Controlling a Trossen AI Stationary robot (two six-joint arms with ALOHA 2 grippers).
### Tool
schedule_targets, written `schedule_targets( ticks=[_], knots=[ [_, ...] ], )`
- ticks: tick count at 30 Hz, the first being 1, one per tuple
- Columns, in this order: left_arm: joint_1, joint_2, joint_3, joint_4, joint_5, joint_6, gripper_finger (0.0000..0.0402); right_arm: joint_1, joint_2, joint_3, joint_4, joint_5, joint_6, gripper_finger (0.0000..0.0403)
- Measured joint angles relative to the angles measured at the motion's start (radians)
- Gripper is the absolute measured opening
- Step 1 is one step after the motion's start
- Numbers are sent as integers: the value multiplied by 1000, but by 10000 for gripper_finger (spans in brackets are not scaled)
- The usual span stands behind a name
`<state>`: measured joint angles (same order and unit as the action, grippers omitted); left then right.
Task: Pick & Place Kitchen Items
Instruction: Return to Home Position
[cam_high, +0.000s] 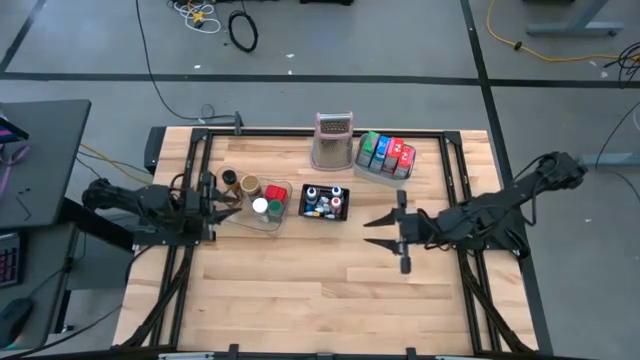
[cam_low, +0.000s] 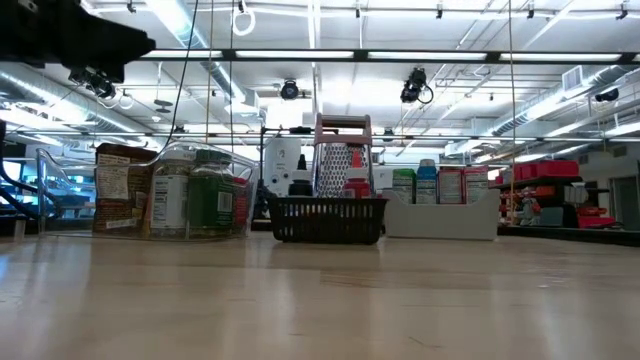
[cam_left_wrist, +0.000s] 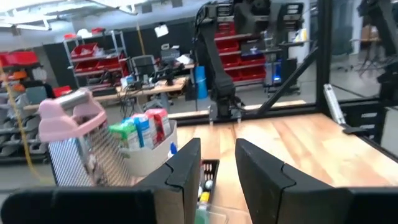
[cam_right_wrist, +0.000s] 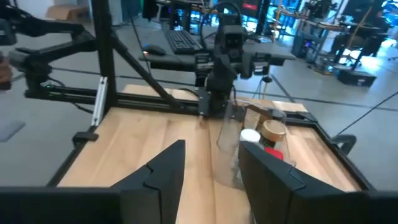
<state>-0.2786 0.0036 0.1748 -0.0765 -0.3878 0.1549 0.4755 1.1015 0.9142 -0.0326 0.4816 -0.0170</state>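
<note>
Squat jars with white (cam_high: 260, 207), green (cam_high: 274, 209) and red (cam_high: 276, 192) lids stand in a clear tub (cam_high: 283, 222). Beside them stand a brown-lidded jar (cam_high: 250, 186) and a black-lidded jar (cam_high: 230, 179). Tiny capped bottles (cam_high: 324, 200) fill a black mesh basket (cam_high: 303, 213). Green, blue and red packets (cam_high: 386, 152) stand upright in a grey tray (cam_high: 378, 176). My left gripper (cam_high: 232, 208) is level at the tub's left side, open, with nothing between its fingers (cam_left_wrist: 186, 171). My right gripper (cam_high: 368, 231) hovers right of the basket, open and holding nothing, pointing toward the tub (cam_right_wrist: 229, 140).
A tall silvery box grater with a pink handle (cam_high: 333, 140) stands at the far middle of the table, left of the tray. Black frame rails (cam_high: 190, 170) run along the table's left, right and far sides. Bare wood (cam_high: 320, 290) lies toward the near edge.
</note>
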Motion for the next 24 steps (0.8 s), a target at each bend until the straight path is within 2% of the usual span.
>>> schedule_targets(
  ticks=[8,12,14,19,24],
  knots=[
    [77,0,-18,33,35,-21,110,32,-144,-176,102,2,53,160],
    [119,0,-18,31,113,-23,110,46,-226,-267,158,60,37,160],
    [136,0,-18,25,120,-25,110,48,-261,-305,173,100,34,160],
    [160,0,-18,3,135,-45,110,48,-324,-332,188,124,35,160],
    [162,0,-22,-30,172,-69,110,48,-331,-346,181,121,35,160]
  ],
)
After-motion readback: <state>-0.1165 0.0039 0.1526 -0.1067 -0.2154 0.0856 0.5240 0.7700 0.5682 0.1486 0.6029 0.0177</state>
